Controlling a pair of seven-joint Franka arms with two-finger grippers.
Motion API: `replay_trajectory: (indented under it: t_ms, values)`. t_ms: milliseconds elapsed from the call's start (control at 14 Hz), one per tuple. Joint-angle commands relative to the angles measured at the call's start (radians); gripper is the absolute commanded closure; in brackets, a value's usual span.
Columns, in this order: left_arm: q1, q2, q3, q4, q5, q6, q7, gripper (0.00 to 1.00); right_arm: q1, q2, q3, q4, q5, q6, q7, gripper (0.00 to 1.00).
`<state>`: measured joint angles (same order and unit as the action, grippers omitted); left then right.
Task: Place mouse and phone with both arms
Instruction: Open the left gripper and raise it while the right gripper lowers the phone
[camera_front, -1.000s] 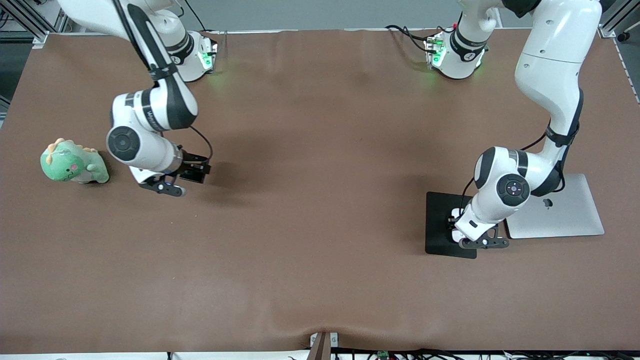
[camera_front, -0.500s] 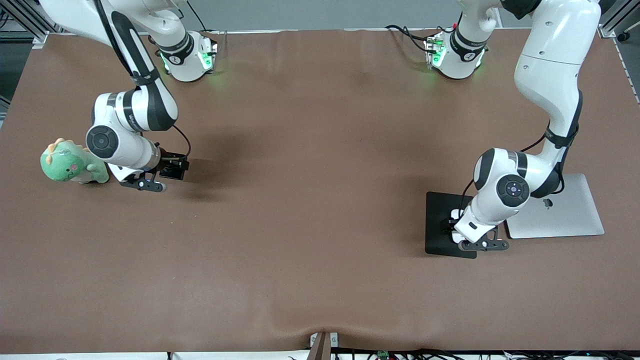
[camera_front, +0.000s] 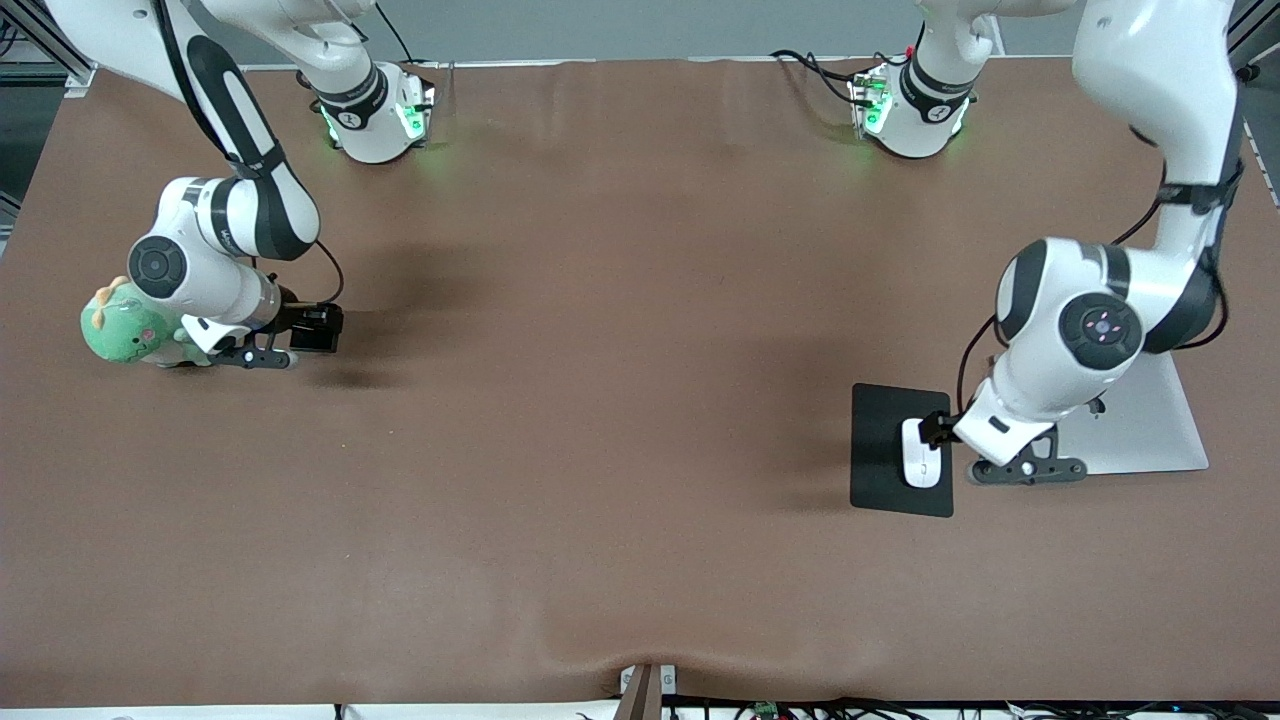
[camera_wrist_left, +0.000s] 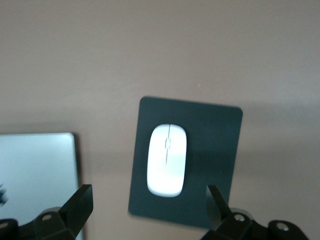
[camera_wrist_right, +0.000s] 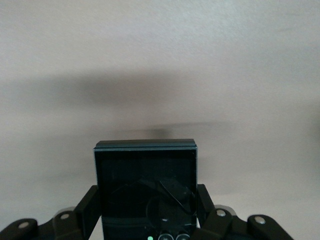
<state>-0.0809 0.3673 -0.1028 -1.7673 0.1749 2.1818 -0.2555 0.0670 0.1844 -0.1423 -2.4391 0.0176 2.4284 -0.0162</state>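
Table (camera_front: 620, 450): brown, matte, slightly rippled cover; everything I handle sits on or over it.
Laptop (camera_front: 1150, 430): silver, closed, flat slab under my left wrist, just beside the pad toward the left arm's end.
Pad (camera_front: 880, 450): matte black rectangle with rounded corners, thin, flat on the table below my left gripper; reads as the mouse's spot.
Plush (camera_front: 125, 330): soft green dinosaur toy, touching or nearly touching my right wrist link; can't tell which.
Left gripper (camera_wrist_left: 150, 212): fingers spread wide, nothing between them, hanging above the pad's laptop-side edge. Judging by that, mouse is released.
Right gripper (camera_wrist_right: 146, 210): clamped on the phone's two side edges, over bare table beside the plush, low enough to throw a tight shadow.
Phone (camera_front: 316, 328): glossy black, near-square, rounded corners, smooth faces; gripped by the edges so the flat face can go down level. Not set down yet, as I judge it.
Mouse (camera_wrist_left: 167, 160): smooth white oval, thin grey centre line, lying flat near the pad's middle, clear of my left fingers.
Risk: slick phone casing could slip in the pads.
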Motion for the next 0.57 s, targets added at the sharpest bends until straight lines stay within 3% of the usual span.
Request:
replay_trajectory:
  t_ms: [0,357,429,500]
  values:
    - [0.012,-0.126,-0.017,-0.024,0.005,-0.140,0.056,0.00,-0.048,-0.028,0.016,-0.058,-0.011,0.050,-0.044,1.00]
    - [0.013,-0.324,-0.003,-0.021,-0.078,-0.350,0.165,0.00,-0.049,0.035,0.017,-0.100,-0.011,0.165,-0.042,1.00]
    - [0.013,-0.356,-0.003,-0.020,-0.080,-0.385,0.166,0.00,-0.050,0.050,0.017,-0.100,-0.011,0.179,-0.042,0.94]
    - [0.012,-0.387,0.000,-0.020,-0.081,-0.410,0.166,0.00,-0.050,0.069,0.017,-0.098,-0.010,0.187,-0.042,0.81]
